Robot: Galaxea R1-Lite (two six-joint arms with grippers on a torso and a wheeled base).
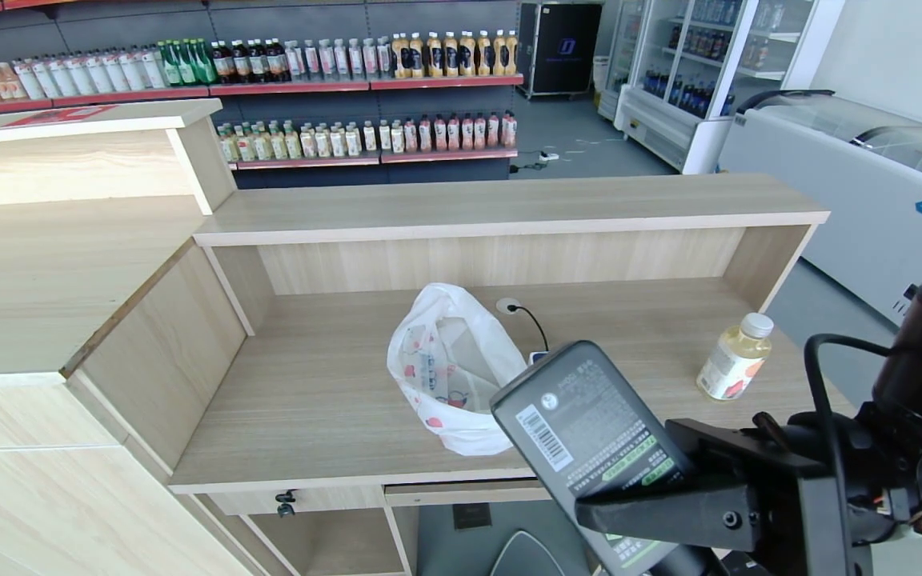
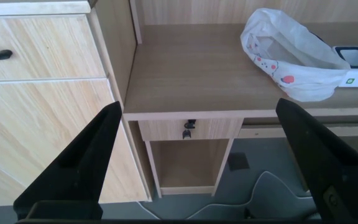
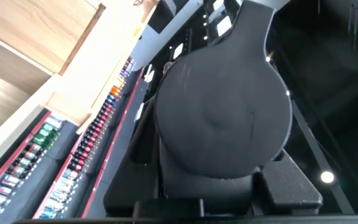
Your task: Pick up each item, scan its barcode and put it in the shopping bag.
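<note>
Head view: the right tool [image 1: 657, 480] is clamped on a dark barcoded pump bottle, at 5 o'clock of the shopping bag [image 1: 445, 376] on the worktop [image 1: 309, 400]. A bottle [image 1: 735, 358] stands at 3 o'clock. The left tool [image 2: 199, 109] has its jaws apart.

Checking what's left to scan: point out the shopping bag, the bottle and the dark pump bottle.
shopping bag [image 1: 445, 420], head view, front wall.
bottle [image 1: 729, 370], head view, label.
dark pump bottle, head view, face beside barcode.
</note>
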